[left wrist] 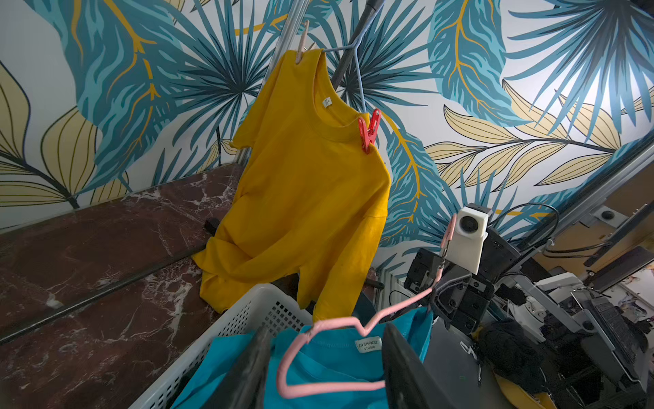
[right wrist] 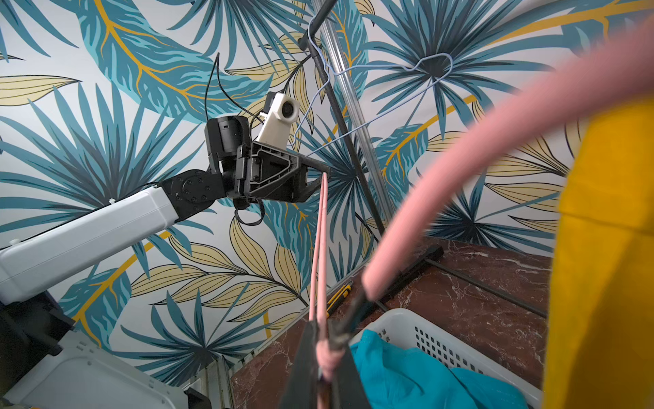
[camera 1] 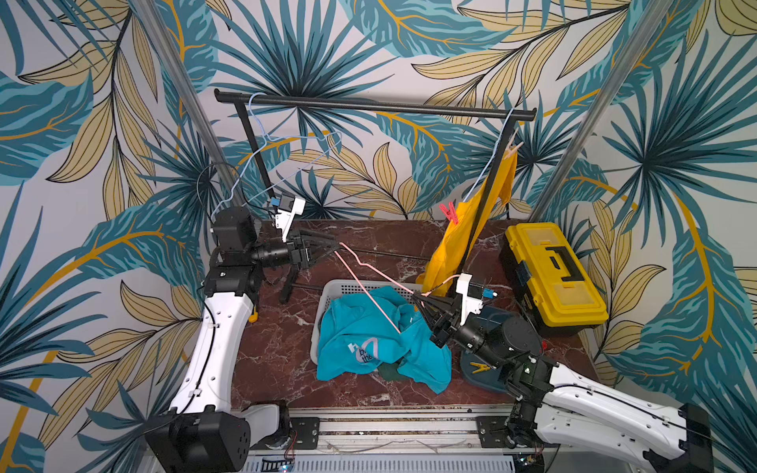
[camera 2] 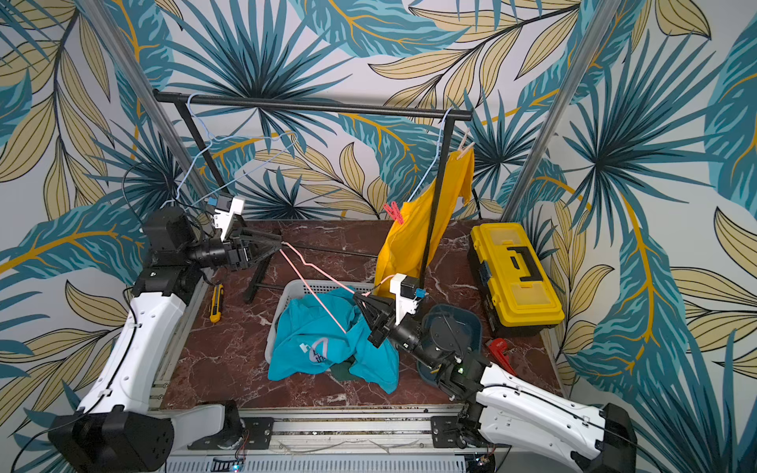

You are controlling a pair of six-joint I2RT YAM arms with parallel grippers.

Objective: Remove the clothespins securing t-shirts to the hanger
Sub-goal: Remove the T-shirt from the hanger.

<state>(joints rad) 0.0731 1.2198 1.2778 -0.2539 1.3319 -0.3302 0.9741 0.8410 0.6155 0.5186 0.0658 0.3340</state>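
Observation:
A yellow t-shirt [camera 1: 454, 241] hangs on a light blue hanger at the rail's right end. A red clothespin [camera 1: 449, 213] [left wrist: 368, 130] and a pale peach clothespin [camera 1: 514, 148] [left wrist: 302, 42] pin it there. A bare pink hanger [camera 1: 368, 266] spans between both grippers above the basket. My right gripper [camera 1: 420, 295] [right wrist: 327, 340] is shut on its hook end. My left gripper [camera 1: 334, 247] [left wrist: 325, 336] has its jaws apart around the hanger's far corner, with a thin gap on one side. The turquoise t-shirt [camera 1: 368, 340] lies in the basket over a dark green t-shirt [camera 1: 387, 370].
The white basket [camera 1: 327, 295] sits mid-table. An empty blue hanger [camera 1: 266, 143] hangs at the rail's left end. A yellow toolbox [camera 1: 553, 274] stands at the right. A dark tray [camera 1: 475, 381] holds a yellow clothespin [camera 1: 480, 367]. A red pipe wrench [camera 2: 499, 352] and a yellow knife [camera 2: 216, 303] lie on the table.

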